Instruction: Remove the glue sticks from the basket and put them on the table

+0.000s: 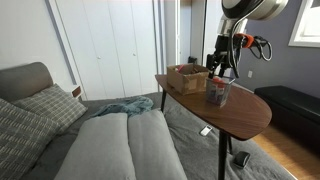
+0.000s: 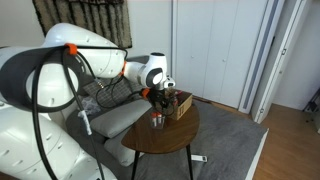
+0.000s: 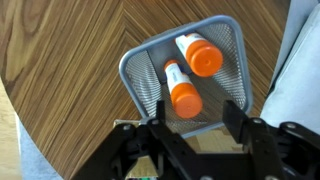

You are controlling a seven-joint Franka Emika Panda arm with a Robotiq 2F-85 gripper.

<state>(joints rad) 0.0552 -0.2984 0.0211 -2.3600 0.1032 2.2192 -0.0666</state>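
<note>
Two glue sticks [image 3: 184,92] lean inside the basket [image 3: 135,72], orange caps up so reachable from above, none out yet; basket stands on the table [image 3: 70,70]; claw [image 3: 196,122] hovers directly over it, jaws spread, empty, likely lining up first pick

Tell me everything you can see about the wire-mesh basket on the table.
The basket is small and square, made of grey wire mesh, with flared sides and a plain rim. It stands upright on the dark wooden table. Two glue sticks with orange caps lean inside it, touching its mesh.
</note>
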